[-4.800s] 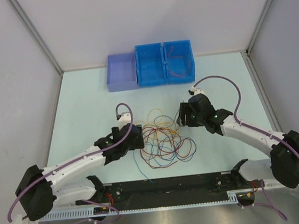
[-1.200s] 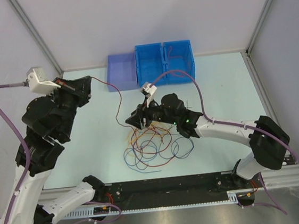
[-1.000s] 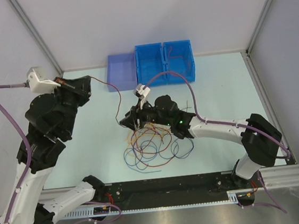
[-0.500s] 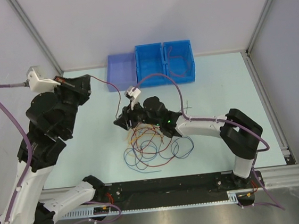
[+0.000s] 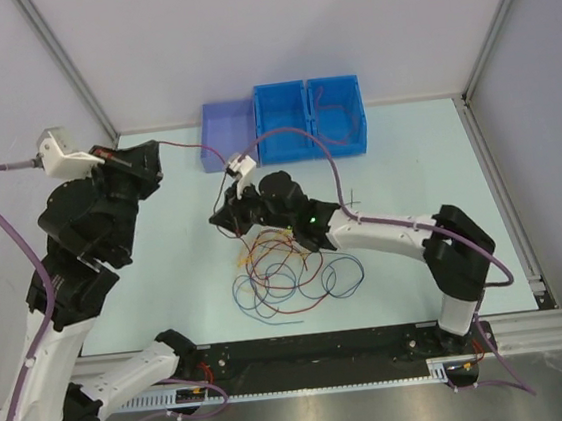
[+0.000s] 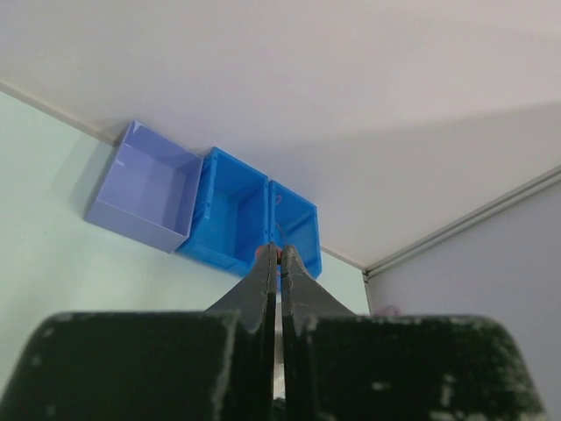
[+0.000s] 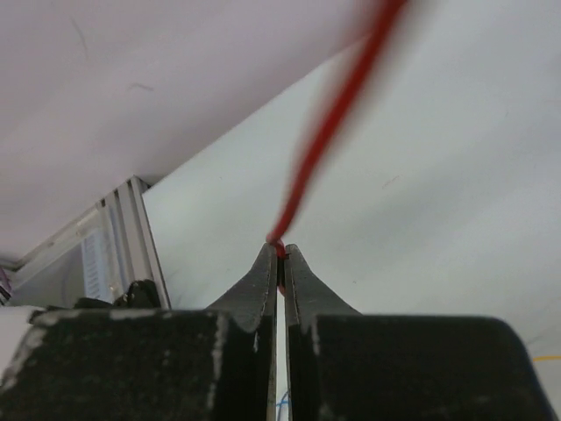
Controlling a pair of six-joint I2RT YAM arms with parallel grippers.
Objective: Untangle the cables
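red cable (image 7: 307,167) goes blurry and is cut off at the right wrist view's top edge; left wrist view shows only a speck.

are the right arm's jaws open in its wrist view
No, the right arm's jaws are pressed together, with the red cable pinched at their tips.

The bins (image 5: 308,117) look smooth plastic, the table (image 5: 431,205) matt and smooth, the cables (image 5: 283,271) thinly plastic-coated.
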